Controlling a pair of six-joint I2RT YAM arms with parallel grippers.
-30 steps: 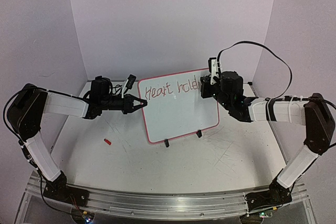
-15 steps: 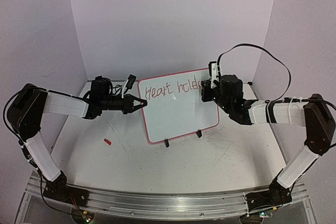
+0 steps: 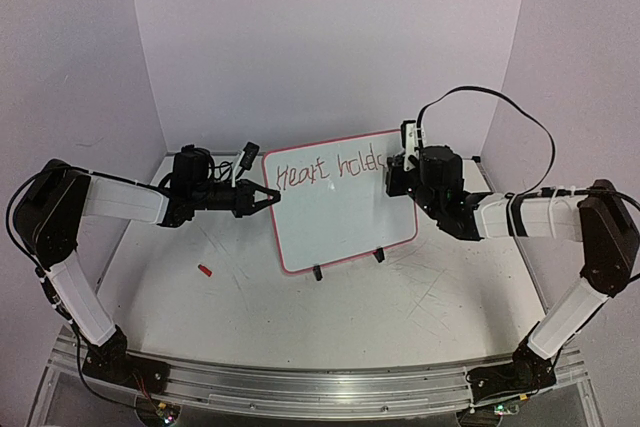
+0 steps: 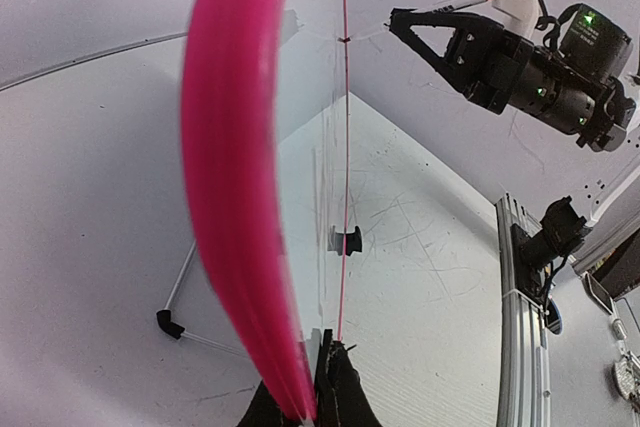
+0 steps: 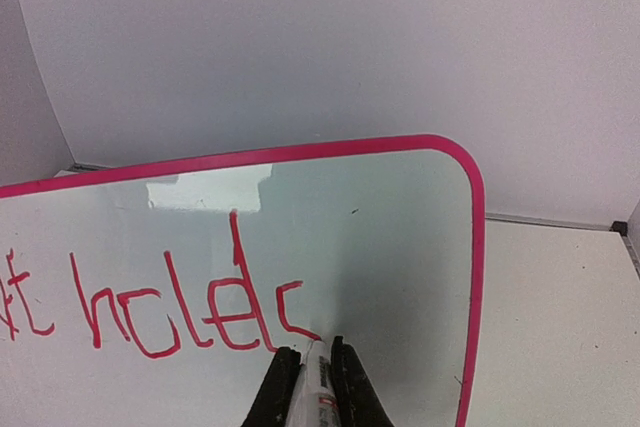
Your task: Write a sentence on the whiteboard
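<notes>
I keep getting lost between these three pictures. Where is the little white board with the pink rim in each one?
Top external: the small white board with a pink-red rim stands mid-table, facing the camera.
Left wrist: it is seen edge-on, a broad pink band left of centre.
Right wrist: its upper right corner fills the lower half of the picture.
Shared landmark: the right gripper, holding a marker at that corner.
</notes>
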